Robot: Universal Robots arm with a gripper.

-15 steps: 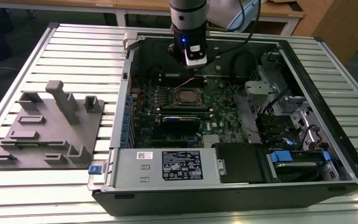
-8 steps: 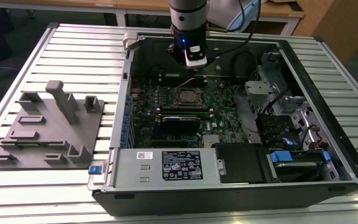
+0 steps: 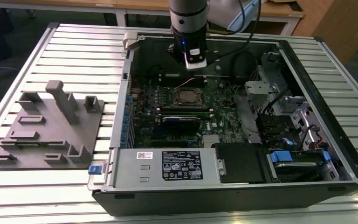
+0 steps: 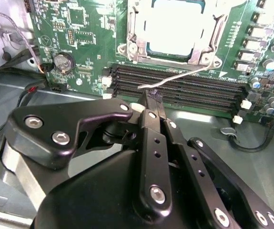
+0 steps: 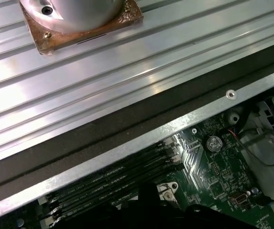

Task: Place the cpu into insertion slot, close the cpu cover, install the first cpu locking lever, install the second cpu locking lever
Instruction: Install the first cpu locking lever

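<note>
We've got the cpu (image 4: 175,26) sitting in the insertion slot (image 3: 188,97), and the cpu cover (image 4: 217,34) looks to be down over it. The tool (image 4: 152,101) has its fingers pressed together, with the tips right at the hooked end of the thin wire locking lever (image 4: 179,76). It's not actually pinching it. From there the lever slants away across the black memory slots (image 4: 198,90) to the slot's corner.

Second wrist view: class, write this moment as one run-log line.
cpu seated | cpu cover down | pincer shut, tips at locking lever end
</note>
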